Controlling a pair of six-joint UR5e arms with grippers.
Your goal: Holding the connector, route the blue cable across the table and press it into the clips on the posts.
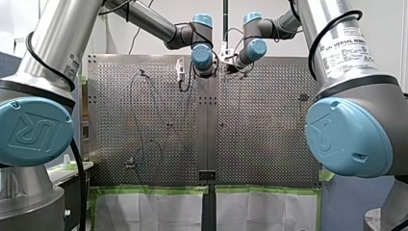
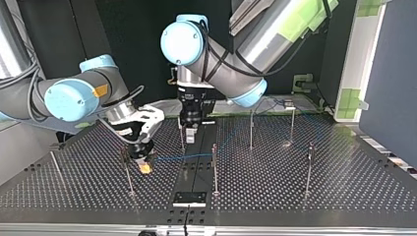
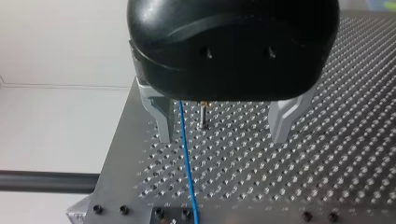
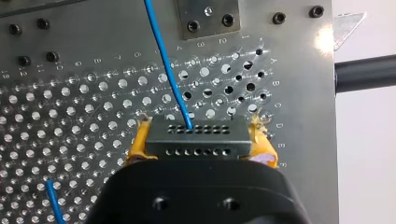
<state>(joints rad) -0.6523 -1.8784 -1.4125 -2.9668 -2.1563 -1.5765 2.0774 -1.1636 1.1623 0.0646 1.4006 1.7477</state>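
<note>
one connector [image 4: 196, 135]: clamped between the two yellow pads of my right claw [image 4: 201, 143], left of centre in the top view. one blue cable [image 3: 187, 163]: leaves the connector and runs between the two spread fingers of my left claw [image 3: 222, 137]. seven posts [image 2: 214, 167]: upright on the perforated worktop [image 2: 295, 196].

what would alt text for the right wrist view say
My right claw, with yellow pads, grips a dark connector with two rows of small holes. A blue cable leaves the connector and runs ahead over the perforated table toward a bolted metal plate.
</note>
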